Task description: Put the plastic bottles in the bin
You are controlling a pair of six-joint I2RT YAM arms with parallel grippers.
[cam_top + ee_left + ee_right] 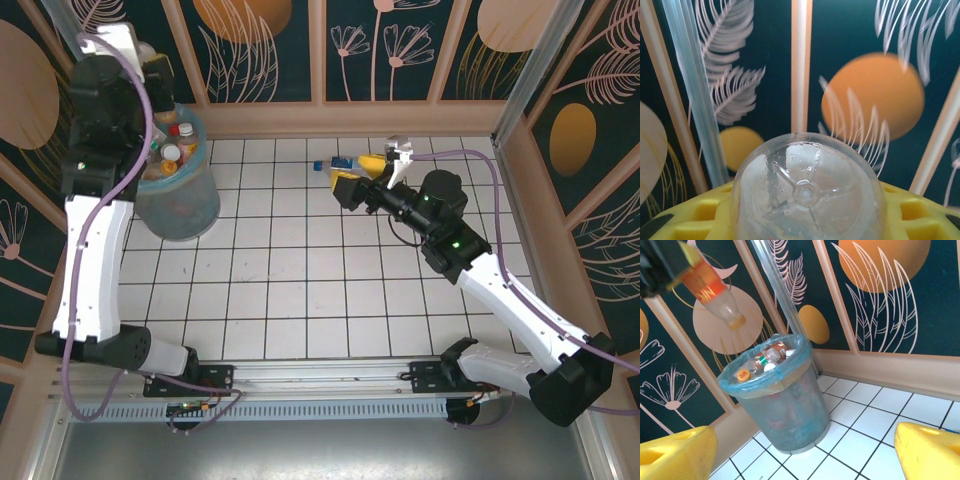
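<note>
At the far left we see the left gripper (662, 260) raised beside the bin (190, 205), its yellow fingers (690, 220) clamped on a clear held bottle (710, 287). From the left wrist we look straight at that bottle's round base, seated between the fingers; from the right wrist it hangs tilted, neck down, with an orange label and orange cap, higher than the bin's rim and apart from it. The bin stands in the far left corner of the white tiled table (280, 290), lined with a light-blue bag; several binned bottles (172, 155) lie in it, with orange, red and white caps showing. Moving right, a loose bottle (340, 163) with a blue cap lies on its side on the tiles near the back wall; the right gripper (362, 178) is held high above the table, its fingers spread wide apart with nothing between them.
</note>
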